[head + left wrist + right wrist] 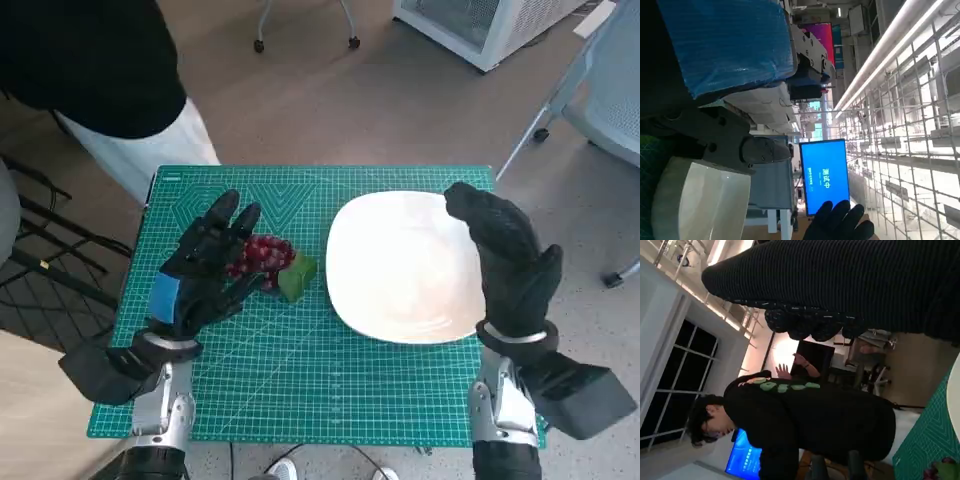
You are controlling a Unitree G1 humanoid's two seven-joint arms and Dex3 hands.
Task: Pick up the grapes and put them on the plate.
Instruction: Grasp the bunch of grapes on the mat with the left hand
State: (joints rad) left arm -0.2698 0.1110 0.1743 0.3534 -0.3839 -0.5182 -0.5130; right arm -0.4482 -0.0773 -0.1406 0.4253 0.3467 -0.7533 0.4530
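from the head view i can't see the left side of the dark red grape bunch with its green leaf (275, 262); my blue-taped black left hand (205, 265) covers it, grip unclear.

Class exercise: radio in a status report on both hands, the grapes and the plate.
Left hand open, fingers over the grapes, not gripping. Right hand open, at the plate edge. Grapes on the mat, beside the plate. Nothing between them.

Your head camera is looking steeply down from above at the green mat (300, 380) and white plate (400, 265). Both wrist cameras are sitting close behind the hands, looking sideways across the room. All three are catching the mat.
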